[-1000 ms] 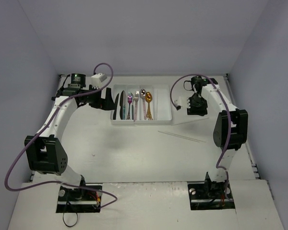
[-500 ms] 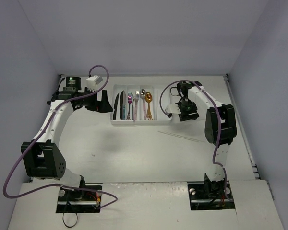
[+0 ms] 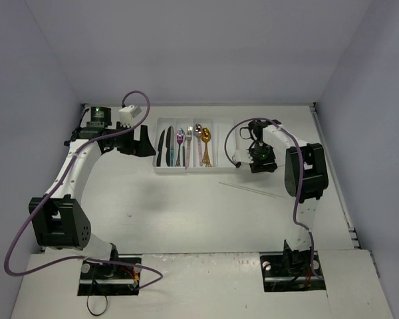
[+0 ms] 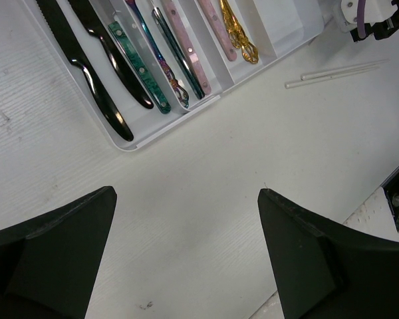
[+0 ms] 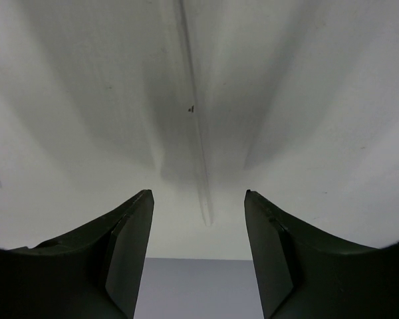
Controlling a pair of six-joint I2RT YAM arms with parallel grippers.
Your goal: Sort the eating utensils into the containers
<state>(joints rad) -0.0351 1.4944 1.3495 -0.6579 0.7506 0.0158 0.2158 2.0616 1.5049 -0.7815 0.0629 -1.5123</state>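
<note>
Left tool (image 4: 185, 194): spread wide, empty, over bare counter (image 3: 186, 212) just short of the tray.
Right tool (image 5: 198, 199): wide, empty, beside the tray's right end.
Cutlery tray (image 3: 194, 170): white, holding black knives (image 4: 86, 66), teal-handled knife (image 4: 138, 66), pink-handled piece (image 4: 185, 50) and gold spoon (image 4: 236, 30), all lengthwise in its compartments.
Chopsticks (image 4: 336, 72): pale pair on the counter, outside the tray.
Left wrist view: shows handle colours; the right wrist view shows thin pale sticks on white surface.
Arms: elbows bowed outward.

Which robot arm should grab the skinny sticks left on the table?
Right, probably. The right tool hangs open by the tray's right end, near the chopsticks. The left tool, also open, sits off the tray's left end, farther away.
</note>
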